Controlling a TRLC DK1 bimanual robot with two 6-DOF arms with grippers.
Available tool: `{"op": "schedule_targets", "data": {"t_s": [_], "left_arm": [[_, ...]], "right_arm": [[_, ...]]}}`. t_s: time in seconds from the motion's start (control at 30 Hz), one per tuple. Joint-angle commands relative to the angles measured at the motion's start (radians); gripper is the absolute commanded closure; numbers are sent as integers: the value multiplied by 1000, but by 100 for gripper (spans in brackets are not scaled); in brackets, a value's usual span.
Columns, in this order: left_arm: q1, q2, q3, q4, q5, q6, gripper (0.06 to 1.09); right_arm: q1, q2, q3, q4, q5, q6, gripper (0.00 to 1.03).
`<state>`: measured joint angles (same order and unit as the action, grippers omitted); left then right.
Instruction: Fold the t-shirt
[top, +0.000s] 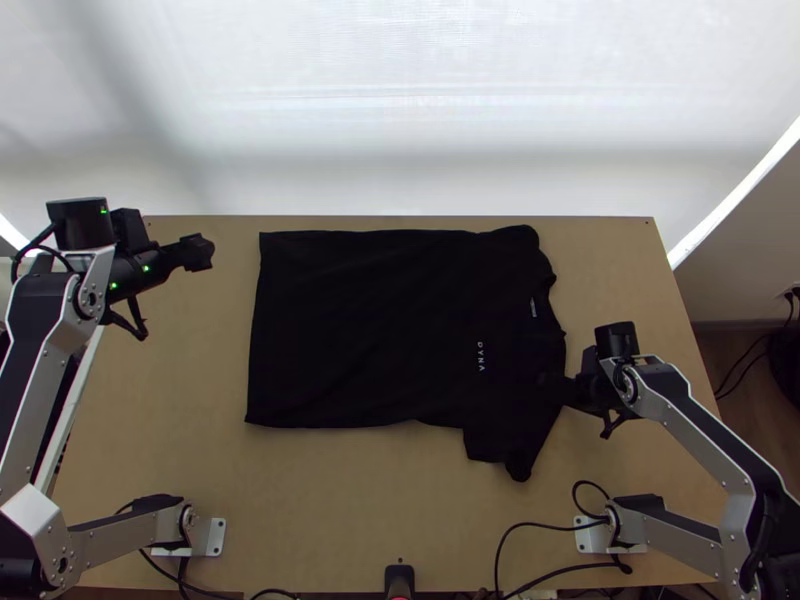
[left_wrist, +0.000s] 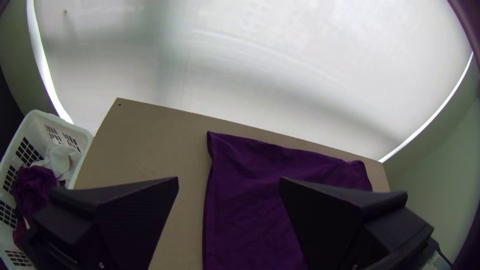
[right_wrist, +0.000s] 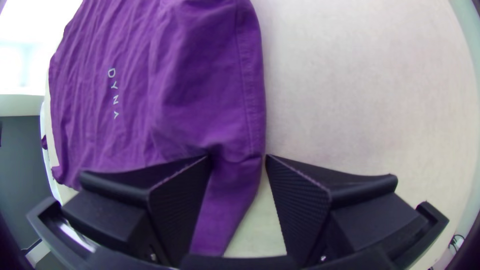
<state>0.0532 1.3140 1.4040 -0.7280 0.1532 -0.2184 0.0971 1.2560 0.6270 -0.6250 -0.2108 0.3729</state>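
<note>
With twelve o'clock at the table's (top: 150, 450) far edge, the left arm (top: 30, 380) stood raised at the nine o'clock side, its forearm slanting up towards one. Its gripper (top: 203, 252) hung near ten o'clock, pointing towards three, just beside the shirt's hem but apart from it. Its fingers were spread wide, with nothing pinched between them. The right arm (top: 715, 450) was bent, its forearm running up towards ten, and the right gripper (top: 550, 381) sat at about three o'clock, pointing towards nine. Its fingers were parted too, one over the shirt's edge and the other over bare table; I cannot tell whether they touched the cloth.

The shirt (top: 380, 330) lay spread in the middle of the table, dark, front up, with small pale lettering on the chest. Its hem faced nine o'clock and its collar (top: 545, 297) three. A sleeve (top: 500, 450) stuck out towards five, while the corner at one was rounded. The body was mostly flat, with light creases near the shoulder.

There was one shirt on the table, and there were two arms, each with one gripper. One white basket (left_wrist: 75, 131) stood beyond the nine o'clock edge, holding white and dark cloths (left_wrist: 37, 187).
</note>
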Motion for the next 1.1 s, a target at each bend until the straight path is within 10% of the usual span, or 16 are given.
{"op": "schedule_targets", "data": {"t_s": [0.0,0.17,0.33,0.7,0.93,1.07], "left_arm": [[-4,-22,-19,-19,8,27,11],[-10,-29,-14,-37,8,34,11],[-10,-24,-37,-100,9,91,14],[-101,-53,-238,-519,-4,508,14],[-253,-53,-315,-584,-93,456,19],[-358,-67,-372,-537,-113,344,56]], "right_arm": [[3,-3,-24,5,-6,-3,51],[0,-30,-24,15,-2,-5,63],[4,-29,-23,34,21,-5,100],[10,-44,-27,34,21,6,100],[10,-40,-21,39,22,8,100],[12,-38,-19,45,22,15,100]]}}
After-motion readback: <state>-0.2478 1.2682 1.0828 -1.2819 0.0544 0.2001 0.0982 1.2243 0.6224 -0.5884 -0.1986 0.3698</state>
